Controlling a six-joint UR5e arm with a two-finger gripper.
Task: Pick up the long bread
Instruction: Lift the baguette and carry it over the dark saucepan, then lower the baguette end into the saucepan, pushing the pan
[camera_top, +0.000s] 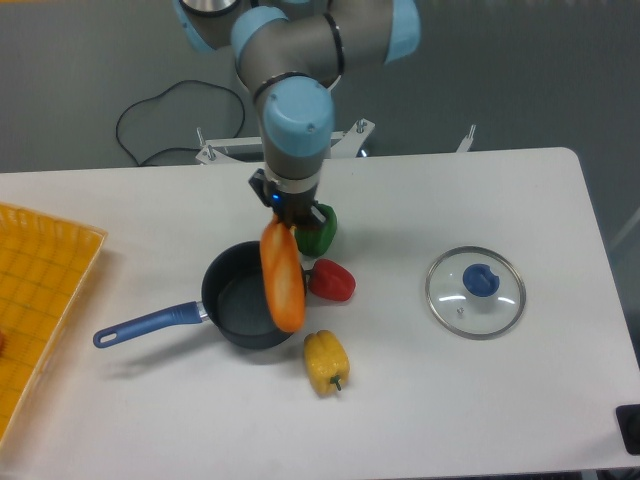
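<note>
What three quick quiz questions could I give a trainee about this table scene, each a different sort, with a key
1. True or false: the bread is lying flat on the table.
2. Which pepper is nearest the front edge of the table? A) green B) red C) yellow
3. Fill in: the glass lid lies on the table, apart from the ____.

Key
1. False: the gripper holds it by its top end, and it hangs over the pan.
2. C
3. pan
</note>
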